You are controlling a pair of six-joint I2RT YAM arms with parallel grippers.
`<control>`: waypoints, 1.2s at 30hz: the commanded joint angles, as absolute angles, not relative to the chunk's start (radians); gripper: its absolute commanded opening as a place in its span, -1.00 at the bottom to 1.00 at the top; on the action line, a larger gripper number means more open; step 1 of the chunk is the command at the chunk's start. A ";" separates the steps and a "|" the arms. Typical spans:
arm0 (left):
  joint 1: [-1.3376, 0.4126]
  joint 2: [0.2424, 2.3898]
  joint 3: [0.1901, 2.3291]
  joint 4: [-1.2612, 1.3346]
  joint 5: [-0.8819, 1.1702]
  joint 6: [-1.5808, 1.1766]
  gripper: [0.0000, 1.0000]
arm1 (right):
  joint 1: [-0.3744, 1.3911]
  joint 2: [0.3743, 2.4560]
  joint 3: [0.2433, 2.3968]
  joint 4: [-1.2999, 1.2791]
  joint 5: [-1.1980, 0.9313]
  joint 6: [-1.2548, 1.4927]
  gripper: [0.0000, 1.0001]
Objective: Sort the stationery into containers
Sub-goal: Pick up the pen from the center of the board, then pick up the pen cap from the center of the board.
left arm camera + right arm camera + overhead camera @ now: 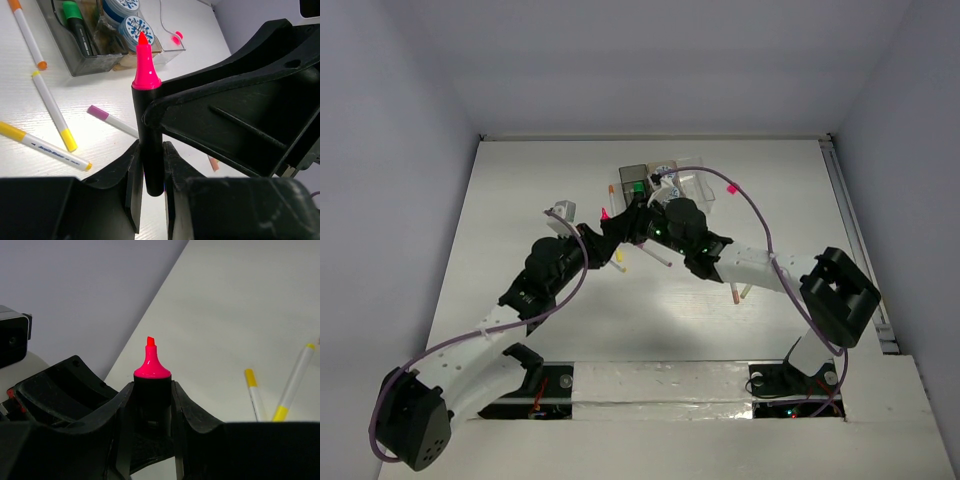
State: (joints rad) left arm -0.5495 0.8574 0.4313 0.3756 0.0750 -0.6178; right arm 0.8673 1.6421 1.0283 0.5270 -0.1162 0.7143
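A short black marker (148,125) with a bare pink tip (145,65) stands upright between both grippers. My left gripper (152,150) is shut on its lower barrel. My right gripper (151,390) is shut on the same marker (151,367) just below the pink tip. The two grippers meet in the top view (623,228), in front of the joined bins (665,178). The dark grey bin (75,67) holds a green-capped marker (75,15). Two blue-white tape rolls (135,27) sit in the bin beside it. The clear bin (167,47) is at the right end.
White pens lie loose on the table: an orange-capped one (27,35), two yellow-capped ones (52,110) (42,147) and a magenta-capped one (110,119). Two more pens lie under the right forearm. A small pink item (730,188) lies right of the bins.
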 commanded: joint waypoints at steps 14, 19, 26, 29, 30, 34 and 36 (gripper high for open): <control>-0.561 0.756 0.249 0.672 0.342 -0.589 -1.00 | 0.547 1.301 0.881 0.474 -0.284 0.704 0.36; -0.574 0.761 0.218 0.756 0.416 -0.591 -1.00 | 0.327 1.343 0.911 0.263 -0.209 0.621 -0.98; -0.603 0.773 0.180 0.836 0.426 -0.568 -1.00 | 0.141 1.613 1.075 0.042 -0.084 0.520 -0.65; -0.612 0.778 0.164 0.853 0.430 -0.545 -1.00 | 0.132 1.721 1.222 -0.088 -0.040 0.468 -0.01; -0.612 0.779 0.160 0.857 0.433 -0.537 -1.00 | 0.132 1.788 1.261 -0.118 -0.032 0.445 0.11; -0.612 0.782 0.149 0.877 0.471 -0.526 -1.00 | 0.132 1.941 1.454 -0.244 0.069 0.413 0.35; -0.623 0.781 0.144 0.884 0.474 -0.529 -1.00 | 0.132 2.006 1.581 -0.336 0.095 0.400 0.38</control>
